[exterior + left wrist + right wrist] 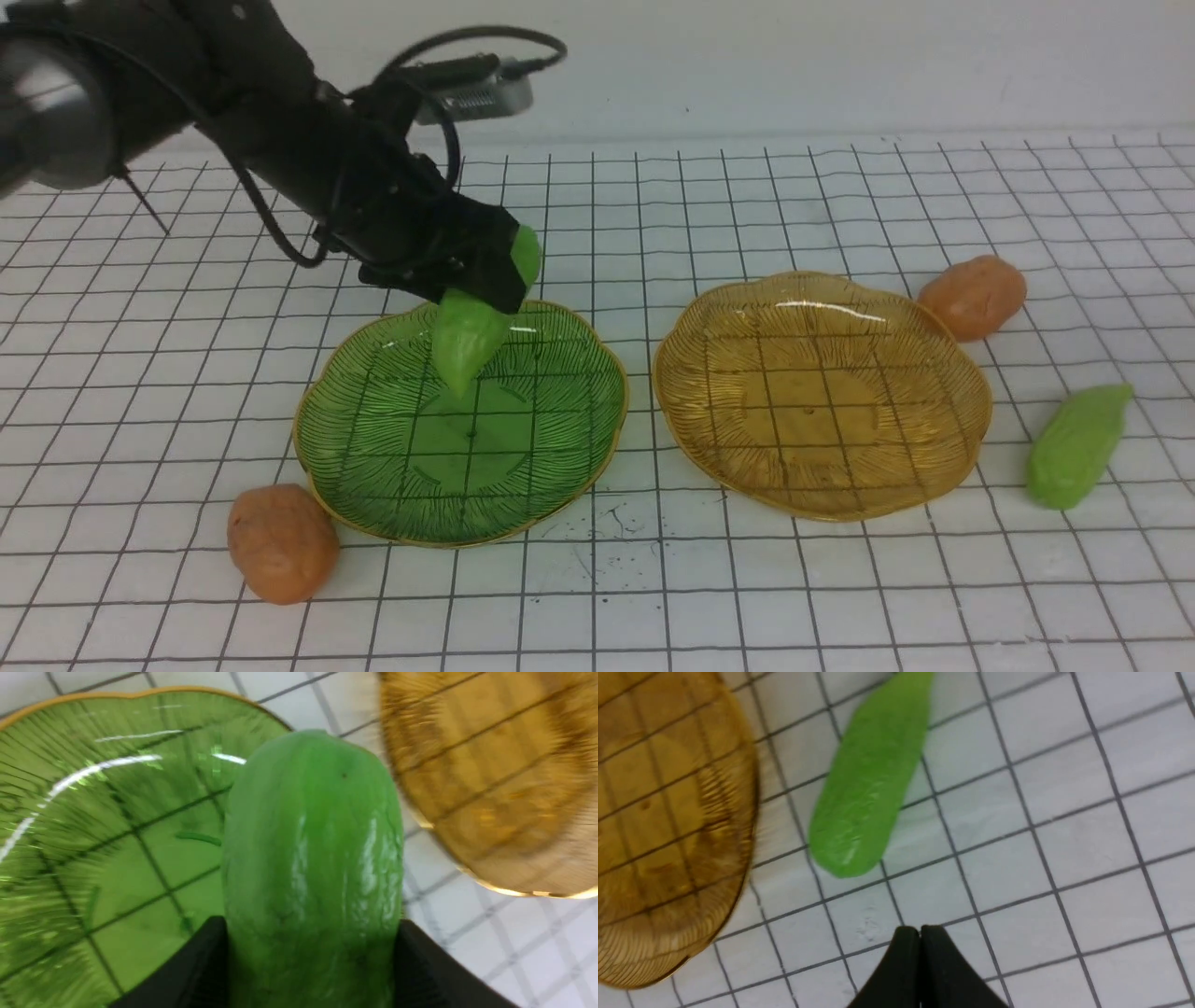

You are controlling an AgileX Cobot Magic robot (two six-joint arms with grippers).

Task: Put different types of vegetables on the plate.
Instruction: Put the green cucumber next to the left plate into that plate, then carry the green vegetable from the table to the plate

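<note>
While the left gripper clamps one cucumber tip-down above the green plate, so it should drop in cleanly, my right gripper hangs pinched closed and empty near the second cucumber beside the amber plate.

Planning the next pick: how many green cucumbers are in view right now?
2. The held cucumber is clamped in the left pincer, tip down over the green plate; the loose cucumber lies on the table right of the amber plate. None appears hidden.

Front overview, two close wrist views
</note>
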